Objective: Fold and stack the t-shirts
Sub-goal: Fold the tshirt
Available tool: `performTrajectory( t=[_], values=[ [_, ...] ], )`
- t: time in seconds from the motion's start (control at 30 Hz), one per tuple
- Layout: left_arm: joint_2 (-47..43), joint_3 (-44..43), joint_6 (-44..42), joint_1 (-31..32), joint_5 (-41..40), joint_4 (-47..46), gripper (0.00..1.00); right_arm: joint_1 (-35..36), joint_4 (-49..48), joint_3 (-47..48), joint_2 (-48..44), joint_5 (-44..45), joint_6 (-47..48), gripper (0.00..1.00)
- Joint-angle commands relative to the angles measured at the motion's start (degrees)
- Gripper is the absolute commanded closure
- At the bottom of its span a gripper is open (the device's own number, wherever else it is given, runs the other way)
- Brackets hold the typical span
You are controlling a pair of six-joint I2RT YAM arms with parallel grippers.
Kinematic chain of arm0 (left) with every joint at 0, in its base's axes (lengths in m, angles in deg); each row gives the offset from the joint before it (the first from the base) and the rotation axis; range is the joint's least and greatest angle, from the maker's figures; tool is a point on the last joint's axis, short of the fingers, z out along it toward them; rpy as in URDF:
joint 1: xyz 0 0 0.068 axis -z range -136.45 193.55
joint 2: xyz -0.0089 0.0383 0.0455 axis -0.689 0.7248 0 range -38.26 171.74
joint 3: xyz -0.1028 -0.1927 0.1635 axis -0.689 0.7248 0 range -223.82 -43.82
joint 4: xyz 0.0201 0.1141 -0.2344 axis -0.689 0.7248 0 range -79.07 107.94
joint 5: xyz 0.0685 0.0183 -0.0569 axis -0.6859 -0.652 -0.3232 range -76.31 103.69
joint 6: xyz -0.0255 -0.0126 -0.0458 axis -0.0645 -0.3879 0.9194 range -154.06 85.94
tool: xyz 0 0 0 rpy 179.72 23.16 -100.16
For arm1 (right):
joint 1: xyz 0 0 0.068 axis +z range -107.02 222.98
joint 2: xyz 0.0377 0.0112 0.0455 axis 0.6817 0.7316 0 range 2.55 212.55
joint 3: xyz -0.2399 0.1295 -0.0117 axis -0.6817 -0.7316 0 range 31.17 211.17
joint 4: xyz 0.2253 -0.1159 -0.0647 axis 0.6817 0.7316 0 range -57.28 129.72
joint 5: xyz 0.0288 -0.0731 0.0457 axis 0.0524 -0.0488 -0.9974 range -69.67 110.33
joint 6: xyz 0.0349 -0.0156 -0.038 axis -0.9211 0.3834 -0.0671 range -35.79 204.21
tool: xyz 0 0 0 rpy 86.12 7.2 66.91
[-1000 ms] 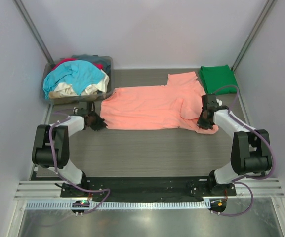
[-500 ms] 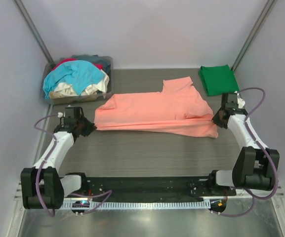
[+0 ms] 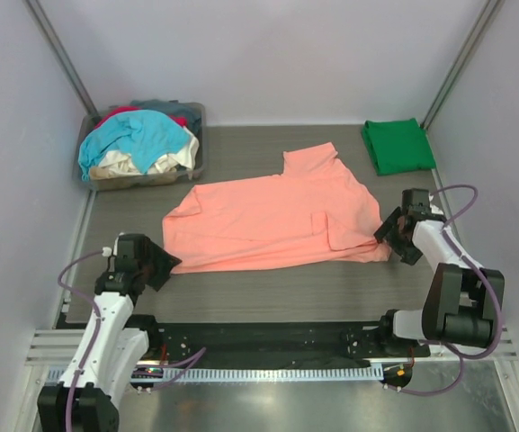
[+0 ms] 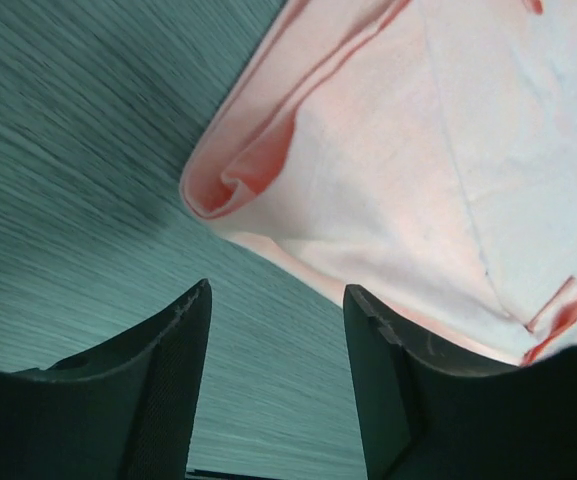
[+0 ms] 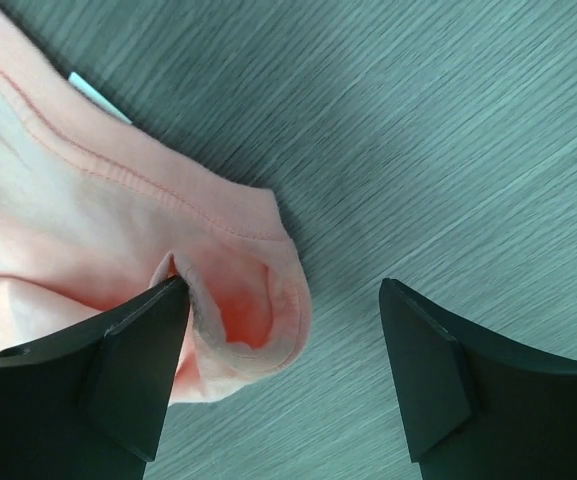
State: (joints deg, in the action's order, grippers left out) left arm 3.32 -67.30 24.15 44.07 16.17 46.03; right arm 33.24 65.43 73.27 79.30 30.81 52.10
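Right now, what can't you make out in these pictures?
- Tub, top view: heaped shirts cover each other, so their count is hidden.
- Pink shirt, wrist views: cut off by the frame edges, only one corner in each.
- Green shirt, top view: folded, inner layers hidden.

Salmon-pink shirt [image 4: 418, 170] cropped by both wrist views' edges; cream shirt [image 3: 118, 166] half under the turquoise one [image 3: 138, 133].

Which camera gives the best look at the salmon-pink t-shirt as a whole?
Top external: the whole salmon-pink t-shirt is in frame, spread out, so its outline and folds can be judged. The left wrist view catches only a curled corner of it, and the right wrist view only a rolled hem corner.
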Motion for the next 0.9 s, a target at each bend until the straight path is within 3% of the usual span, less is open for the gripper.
performTrajectory(
  t=[0.0, 0.2, 0.43, 0.5, 0.63, 0.87],
  values=[
    [-2.99, -0.33, 2.43, 1.24, 1.04, 0.77, 0.43, -0.28, -1.25, 2.71, -3.7, -1.25, -1.37, 0.18],
    [-0.55, -9.1, -2.91, 1.33, -2.04, 1.21, 0.43, 2.87, 1.21, 7.02, -8.63, -1.0, -0.22, 0.18],
    [11.31, -25.36, -16.36, 1.33, -1.61, 5.15, 0.42, 22.45, 0.7, 9.05, -7.41, 0.33, -5.4, 0.19],
    [14.31, -29.23, -19.09, 1.33, -0.9, 7.18, 0.42, 25.54, -1.67, 8.87, -4.26, 0.16, -5.94, 0.23],
    [15.37, -28.91, -25.33, 1.33, -1.77, 8.85, 0.42, 30.21, -2.39, 10.71, 2.5, 1.99, -5.41, 0.32],
    [14.58, -27.14, -25.26, 1.33, -0.63, 6.39, 0.41, 32.32, -3.53, 10.72, 9.55, 3.4, -3.57, 0.51]
  ],
)
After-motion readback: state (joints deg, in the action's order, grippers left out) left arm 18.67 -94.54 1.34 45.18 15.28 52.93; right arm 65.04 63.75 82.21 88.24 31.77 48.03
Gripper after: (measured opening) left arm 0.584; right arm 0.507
